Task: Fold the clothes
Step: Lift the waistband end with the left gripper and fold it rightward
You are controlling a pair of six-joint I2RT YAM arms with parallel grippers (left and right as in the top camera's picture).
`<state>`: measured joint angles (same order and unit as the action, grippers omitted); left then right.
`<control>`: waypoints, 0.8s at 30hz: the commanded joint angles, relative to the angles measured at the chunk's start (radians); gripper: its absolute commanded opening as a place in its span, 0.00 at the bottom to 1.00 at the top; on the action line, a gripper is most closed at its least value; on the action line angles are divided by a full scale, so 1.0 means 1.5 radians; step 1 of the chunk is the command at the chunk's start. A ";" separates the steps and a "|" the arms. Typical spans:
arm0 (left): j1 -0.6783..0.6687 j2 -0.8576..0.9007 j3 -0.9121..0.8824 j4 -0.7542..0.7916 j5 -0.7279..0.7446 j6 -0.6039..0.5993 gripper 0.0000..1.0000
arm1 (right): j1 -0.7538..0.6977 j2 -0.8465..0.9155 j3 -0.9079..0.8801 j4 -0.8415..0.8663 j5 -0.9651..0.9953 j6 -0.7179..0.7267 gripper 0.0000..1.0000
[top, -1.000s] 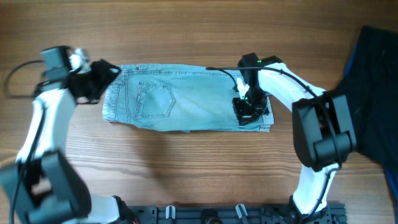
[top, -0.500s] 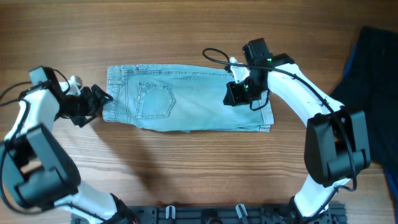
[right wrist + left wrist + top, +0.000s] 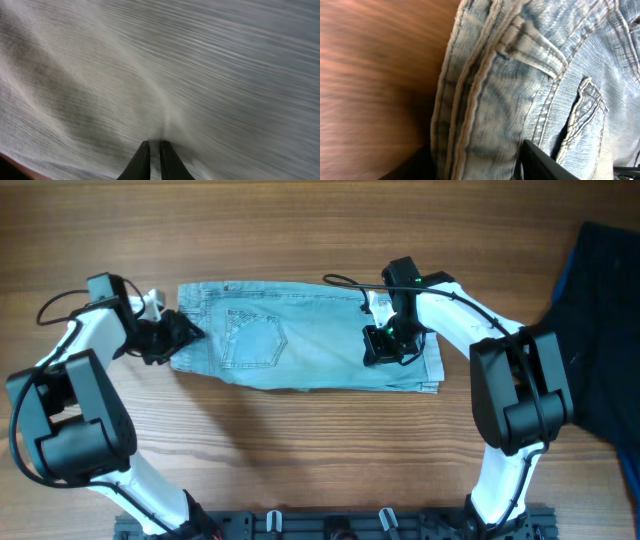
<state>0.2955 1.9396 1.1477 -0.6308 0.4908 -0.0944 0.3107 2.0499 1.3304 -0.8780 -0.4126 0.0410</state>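
Blue denim shorts (image 3: 300, 345) lie flat across the wooden table (image 3: 300, 240), waistband (image 3: 470, 100) to the left. My left pincer (image 3: 183, 336) has returned to that waistband, spread astride it. My right pincer (image 3: 385, 348) has slid inward along the leg end, pressed together on a denim ridge. The fold looks close.

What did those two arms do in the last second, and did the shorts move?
The left pincer pulled off the far waistband corner of the light blue denim shorts, then came back to the waistband's middle, open around it. The right pincer moved from the hem inward along the leg and is shut on the denim. The shorts barely shifted; the dark cloth at the right stayed.
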 commanded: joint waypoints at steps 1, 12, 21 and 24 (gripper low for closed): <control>-0.043 0.073 -0.023 0.010 -0.041 0.008 0.36 | 0.001 0.011 -0.003 -0.001 0.014 0.008 0.08; -0.014 0.034 0.064 -0.156 0.061 0.042 0.04 | 0.001 0.011 -0.003 -0.032 0.035 0.008 0.04; 0.028 -0.069 0.427 -0.509 -0.117 0.058 0.04 | -0.007 0.005 -0.003 -0.044 0.061 0.013 0.04; 0.001 -0.073 0.516 -0.557 -0.150 0.058 0.04 | -0.007 -0.017 -0.002 -0.051 0.061 0.010 0.05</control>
<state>0.3286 1.8591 1.7992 -1.4269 0.3523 -0.0269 0.3107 2.0499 1.3304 -0.9390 -0.3588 0.0483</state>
